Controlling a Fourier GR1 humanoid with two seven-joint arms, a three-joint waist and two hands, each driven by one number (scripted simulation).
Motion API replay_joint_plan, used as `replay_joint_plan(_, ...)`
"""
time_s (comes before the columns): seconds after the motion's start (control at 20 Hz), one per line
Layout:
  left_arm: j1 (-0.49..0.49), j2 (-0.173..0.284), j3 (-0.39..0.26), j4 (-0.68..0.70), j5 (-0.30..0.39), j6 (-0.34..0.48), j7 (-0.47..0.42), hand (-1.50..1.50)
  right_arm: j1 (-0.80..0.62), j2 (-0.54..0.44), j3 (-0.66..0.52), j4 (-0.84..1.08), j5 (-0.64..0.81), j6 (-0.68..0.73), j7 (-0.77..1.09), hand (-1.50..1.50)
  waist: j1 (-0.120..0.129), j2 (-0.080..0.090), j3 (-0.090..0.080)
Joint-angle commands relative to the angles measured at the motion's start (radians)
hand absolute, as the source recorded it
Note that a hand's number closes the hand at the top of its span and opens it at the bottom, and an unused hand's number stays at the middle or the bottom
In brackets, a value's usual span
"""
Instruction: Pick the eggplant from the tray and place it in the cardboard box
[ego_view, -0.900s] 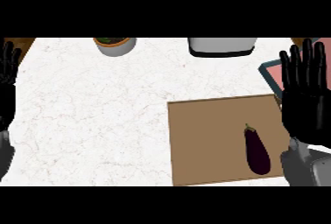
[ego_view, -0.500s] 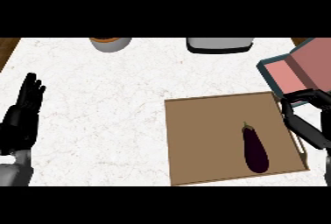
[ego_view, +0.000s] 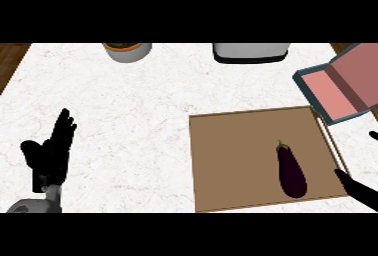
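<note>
The eggplant lies on the tray, right of its middle, and the right robot hand, whose fingers I cannot tell, may push it away if it comes from the side; the left robot hand rests open.

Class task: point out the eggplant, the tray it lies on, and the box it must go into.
eggplant (ego_view: 291, 172), head view, middle of its purple body.
tray (ego_view: 232, 160), head view, bare brown floor left of the eggplant.
box (ego_view: 338, 92), head view, pink inner wall.
</note>
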Motion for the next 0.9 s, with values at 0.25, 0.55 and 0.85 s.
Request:
replay_joint_plan(0.25,0.02,-0.033,-0.034,0.015,-0.02,-0.017,-0.015,0.0,0.103,-0.114,0.037,-0.423,0.181,0.309,0.614,-1.5,0.042,-0.001,0.003)
replay_joint_plan(0.55,-0.091,-0.065,-0.028,0.119,-0.043,-0.022,-0.035,0.0,-0.102,-0.124,0.146,-0.464,0.123,0.591,0.913,-1.5,0.061,0.007,0.005)
replay_joint_plan(0.85,-0.063,-0.072,-0.029,0.081,-0.055,-0.001,-0.004,0.0,-0.272,-0.08,0.207,-0.392,0.056,0.748,1.078,-1.5,0.068,0.005,0.006)
